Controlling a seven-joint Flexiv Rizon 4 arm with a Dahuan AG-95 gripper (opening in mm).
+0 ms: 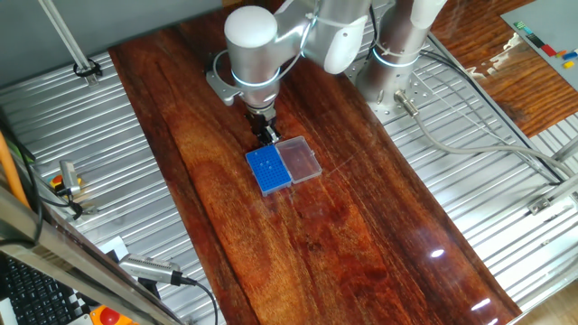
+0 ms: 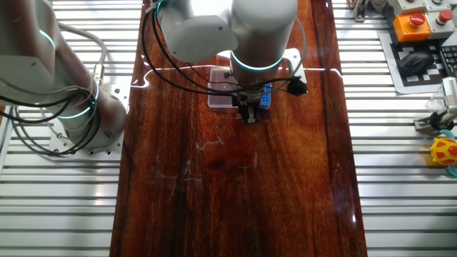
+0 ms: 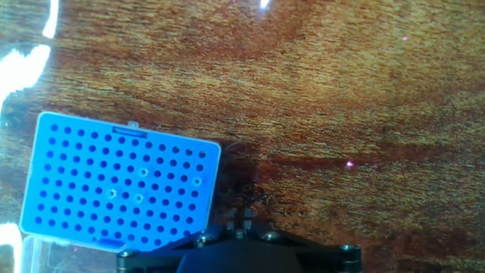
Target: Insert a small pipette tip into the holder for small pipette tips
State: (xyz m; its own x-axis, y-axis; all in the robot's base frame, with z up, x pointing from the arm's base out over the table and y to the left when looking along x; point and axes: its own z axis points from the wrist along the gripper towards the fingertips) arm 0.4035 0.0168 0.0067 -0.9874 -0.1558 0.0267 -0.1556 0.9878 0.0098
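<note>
The tool (image 1: pixel 265 132) hovers at the holder's (image 1: pixel 268 169) twelve o'clock edge; grip unclear, perhaps carrying a tip. Next: align over a hole.

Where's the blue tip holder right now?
In one fixed view, the blue tip holder lies mid-table, just below the gripper, its clear lid joined on the right.

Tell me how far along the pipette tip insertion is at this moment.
Done: the blue rack lies open beside its clear lid, and a few holes look filled with pale tips. In hand: the gripper hovers at the rack's edge; I cannot see a tip in it or how the jaws stand. Left: whether this tip is seated or still to insert cannot be told.
</note>
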